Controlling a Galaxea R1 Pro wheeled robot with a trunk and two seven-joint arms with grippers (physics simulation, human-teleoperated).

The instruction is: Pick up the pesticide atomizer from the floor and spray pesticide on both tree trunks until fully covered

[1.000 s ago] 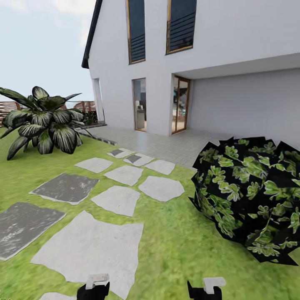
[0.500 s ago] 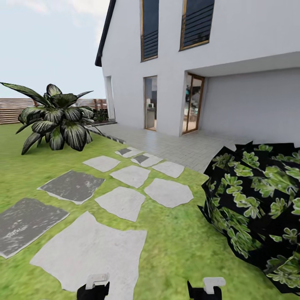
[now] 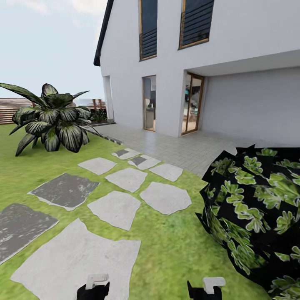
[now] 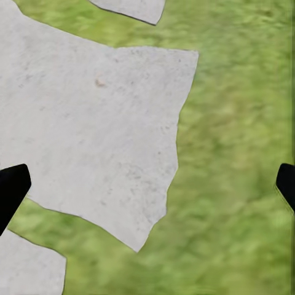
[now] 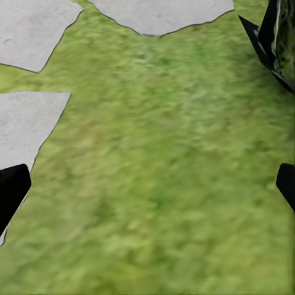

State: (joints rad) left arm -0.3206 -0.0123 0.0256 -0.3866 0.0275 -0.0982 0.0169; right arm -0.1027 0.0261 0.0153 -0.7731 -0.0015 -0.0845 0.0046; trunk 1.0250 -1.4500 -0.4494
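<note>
The pesticide atomizer and the trees are out of view. I see the garden's green grass floor crossed by grey paving slabs. The ends of my two arms show at the head view's bottom edge, the left gripper over a large slab and the right gripper over grass. In the left wrist view, the left gripper hangs open over a slab edge, its dark fingertips far apart. The right gripper is open over bare grass, with nothing between its fingertips.
A dark leafy bush stands close at the right. A broad-leaved striped plant grows at the left. A white house with a paved terrace lies ahead. A brown slat fence runs at the far left.
The whole picture has shifted: the camera turned left, then moved on, so the bush and slabs look nearer. Both grippers keep their place in the view and stay open.
</note>
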